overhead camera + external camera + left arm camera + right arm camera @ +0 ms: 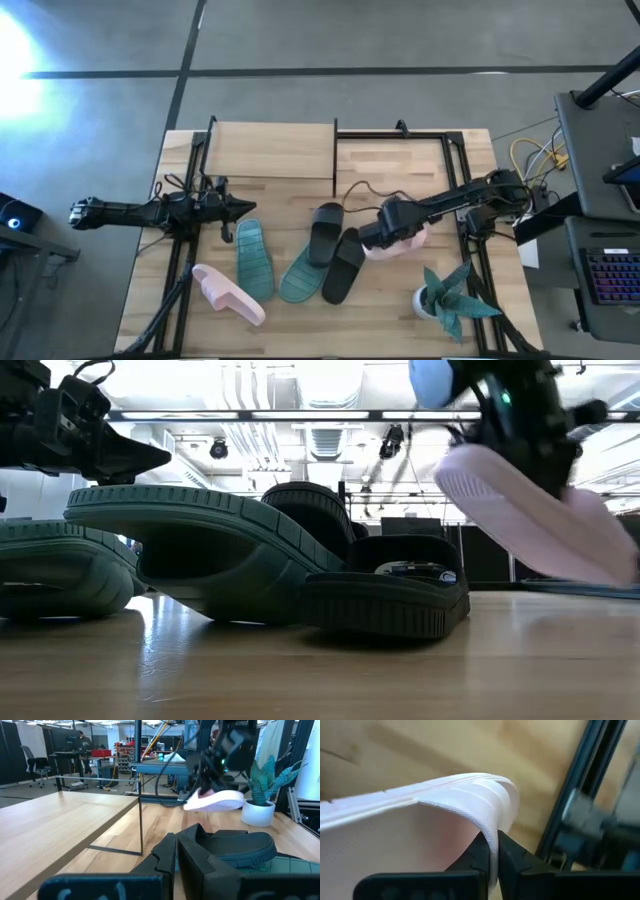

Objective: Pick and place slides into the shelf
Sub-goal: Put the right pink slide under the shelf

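Here the right tool [385, 238] pinches the wide strap of a pale pink rubber slide [445, 805], its two dark fingers [479, 854] closed tight on the strap's edge, and carries it lifted clear of the light wooden desk [390, 170], just beside the pair of black rubber slides [335, 250]. The other pale pink slide [228, 294] lies near the desk's front edge on the left, beside the two teal green ribbed slides [255, 258], one of which leans against a black slide. The low shelf with its light wooden top board and thin black frame [272, 150] stands at the far side of the desk. The left tool [243, 208] hangs above the desk just behind the teal slides, its fingers drawn almost together and holding nothing. A potted green plant [445, 298] stands near the front right corner.
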`<state>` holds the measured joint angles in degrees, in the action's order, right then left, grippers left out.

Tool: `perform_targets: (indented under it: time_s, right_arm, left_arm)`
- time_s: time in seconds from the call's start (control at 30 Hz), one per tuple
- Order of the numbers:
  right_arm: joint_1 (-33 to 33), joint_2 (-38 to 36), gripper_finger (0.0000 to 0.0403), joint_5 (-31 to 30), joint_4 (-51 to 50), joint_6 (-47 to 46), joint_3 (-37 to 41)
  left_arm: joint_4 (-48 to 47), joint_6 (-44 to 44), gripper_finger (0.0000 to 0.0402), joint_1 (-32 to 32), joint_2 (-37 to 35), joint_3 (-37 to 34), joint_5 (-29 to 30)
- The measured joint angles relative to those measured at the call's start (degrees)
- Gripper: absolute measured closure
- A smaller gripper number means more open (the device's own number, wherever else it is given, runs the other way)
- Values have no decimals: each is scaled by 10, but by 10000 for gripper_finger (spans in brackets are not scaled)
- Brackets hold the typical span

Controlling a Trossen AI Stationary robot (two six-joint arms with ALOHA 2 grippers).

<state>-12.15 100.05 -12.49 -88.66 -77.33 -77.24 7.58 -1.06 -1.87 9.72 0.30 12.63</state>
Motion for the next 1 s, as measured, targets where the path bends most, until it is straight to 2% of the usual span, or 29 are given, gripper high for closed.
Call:
perform_targets:
  time_s: [0.27,0.4,0.53,0.8,1.0]
  right_arm:
    - [-4,0,394,-154,5,145,-139]
    - [-3,0,394,-187,50,258,-198]
    - [-3,2,392,-187,125,378,-246]
    - [1,60,391,-186,161,485,-363]
    - [6,142,390,-118,164,561,-473]
  left_arm:
    - [0,1,398,0,0,0,0]
    - [38,125,398,0,0,0,1]
    - [62,180,398,0,-1,0,2]
    - [59,180,398,0,0,0,3]
    - [62,178,398,0,0,0,3]
